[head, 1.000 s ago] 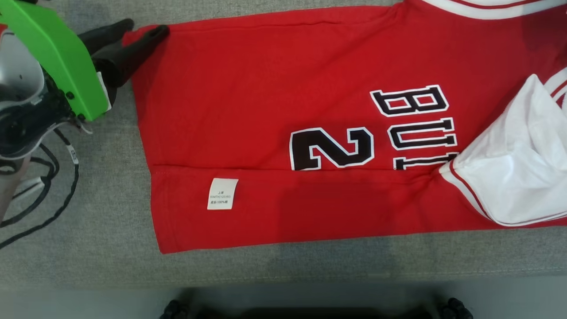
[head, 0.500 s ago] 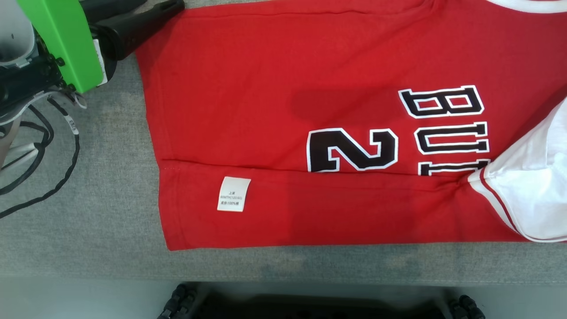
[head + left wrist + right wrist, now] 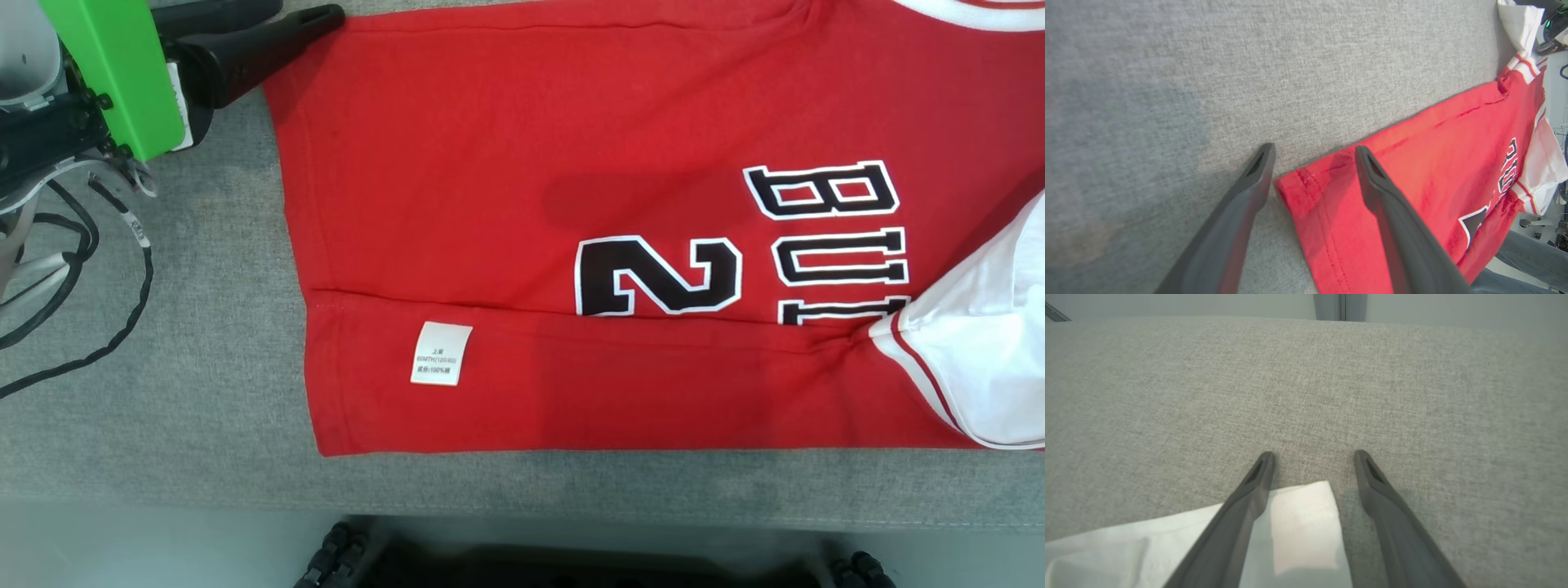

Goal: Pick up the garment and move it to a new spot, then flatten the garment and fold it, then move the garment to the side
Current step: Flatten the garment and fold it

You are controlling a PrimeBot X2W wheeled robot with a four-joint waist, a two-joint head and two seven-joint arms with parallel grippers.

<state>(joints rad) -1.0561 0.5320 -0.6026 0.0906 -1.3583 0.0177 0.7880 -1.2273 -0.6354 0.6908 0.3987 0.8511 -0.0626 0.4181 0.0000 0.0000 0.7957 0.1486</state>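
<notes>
Two grippers, both w/ fingers spread wide & nothing held. We see the jersey (image 3: 522, 204) lying flat on the grey table (image 3: 188, 392), hem to the left, sleeves off to the right. Its near long edge is folded in over the front, so the fold line runs left-right & cuts off the bottom of the black "2" (image 3: 657, 275) & the letters (image 3: 824, 189) beside it. A white label (image 3: 441, 353) sits on that folded strip, near the hem. At the right, a white sleeve (image 3: 988, 327) w/ red trim lies over the red cloth.

L gripper (image 3: 1314, 150) is at the far-left corner of the jersey. From its wrist cam we see one finger over bare table just beside the corner, the other over the red cloth, w/ the corner btwn them. Whether either tip touches, we can't tell. The green cover (image 3: 114, 73) & black cables (image 3: 98, 310) of that arm sit over the table's left part.

R gripper (image 3: 1313, 454) hangs over white cloth (image 3: 1302, 522). A corner of it lies btwn the fingers, short of the tips, w/ bare table beyond. We can't tell if the fingers touch it.
</notes>
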